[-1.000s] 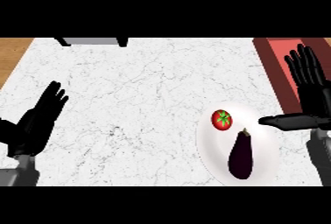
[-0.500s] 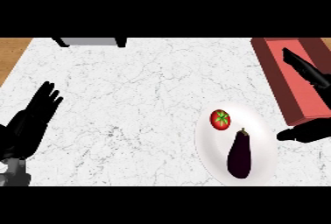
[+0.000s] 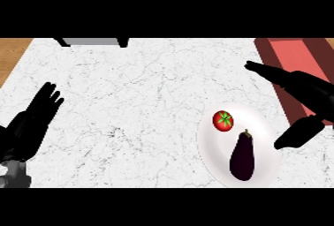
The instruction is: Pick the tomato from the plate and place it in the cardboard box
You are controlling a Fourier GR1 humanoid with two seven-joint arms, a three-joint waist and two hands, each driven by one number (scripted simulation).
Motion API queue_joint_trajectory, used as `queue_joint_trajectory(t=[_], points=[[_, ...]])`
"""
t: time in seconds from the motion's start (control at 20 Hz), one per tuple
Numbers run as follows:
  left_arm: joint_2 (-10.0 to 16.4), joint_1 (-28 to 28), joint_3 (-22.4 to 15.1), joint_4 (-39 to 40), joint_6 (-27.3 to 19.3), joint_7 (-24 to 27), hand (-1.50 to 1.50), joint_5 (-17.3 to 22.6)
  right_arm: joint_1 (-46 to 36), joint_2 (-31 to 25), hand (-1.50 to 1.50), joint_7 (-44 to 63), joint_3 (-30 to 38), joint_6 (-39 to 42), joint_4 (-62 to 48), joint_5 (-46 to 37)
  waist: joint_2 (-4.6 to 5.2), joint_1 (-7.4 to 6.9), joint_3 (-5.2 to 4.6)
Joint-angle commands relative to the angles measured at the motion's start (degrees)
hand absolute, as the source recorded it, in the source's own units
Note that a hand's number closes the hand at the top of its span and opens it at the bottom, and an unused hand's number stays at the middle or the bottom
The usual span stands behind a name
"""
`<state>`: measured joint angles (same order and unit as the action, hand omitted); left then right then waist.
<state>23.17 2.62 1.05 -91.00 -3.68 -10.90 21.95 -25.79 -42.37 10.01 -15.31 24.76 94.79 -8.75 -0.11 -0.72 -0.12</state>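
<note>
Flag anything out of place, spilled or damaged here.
Nothing stands out: the tomato and the eggplant lie intact on the plate, nothing is spilled, and the cardboard box sits at the counter's right.

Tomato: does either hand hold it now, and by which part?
Nothing is held. The tomato lies untouched on the plate; the right hand and the left hand are both open.

Bright, even light (flat throughout)

A kitchen: white marble counter (image 3: 143, 97) with a plate (image 3: 261, 121) of tomato (image 3: 223, 120) and eggplant (image 3: 242, 152).
</note>
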Motion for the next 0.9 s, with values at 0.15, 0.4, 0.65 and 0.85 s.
queue_joint_trajectory(t=[0.15, 0.4, 0.65, 0.85], points=[[-0.6, -3.8, 0.5, -5.4, 0.4, -1.0, 0.00, -0.2, -2.4, 7.2, -1.50, 17.6, -4.9, 7.1, 2.5, 2.0, -0.09, 0.30, 0.07], [-1.0, -0.9, 3.6, 1.6, 3.7, 1.3, 0.00, -0.7, -5.1, 9.6, -1.50, 16.9, -2.4, 11.6, -3.3, -1.3, 0.16, 0.46, 0.09], [-1.1, -2.4, 5.7, -2.4, 4.9, -1.3, 0.00, 0.0, -4.0, 10.8, -1.50, 17.8, 0.1, 16.6, -2.6, -3.1, 0.09, 0.42, 0.11], [-1.9, -0.2, 6.6, -0.2, 6.0, -3.1, 0.00, -0.1, -1.3, 12.4, -1.50, 15.4, 1.0, 17.7, -1.9, -6.7, 0.10, 0.60, 0.11]])
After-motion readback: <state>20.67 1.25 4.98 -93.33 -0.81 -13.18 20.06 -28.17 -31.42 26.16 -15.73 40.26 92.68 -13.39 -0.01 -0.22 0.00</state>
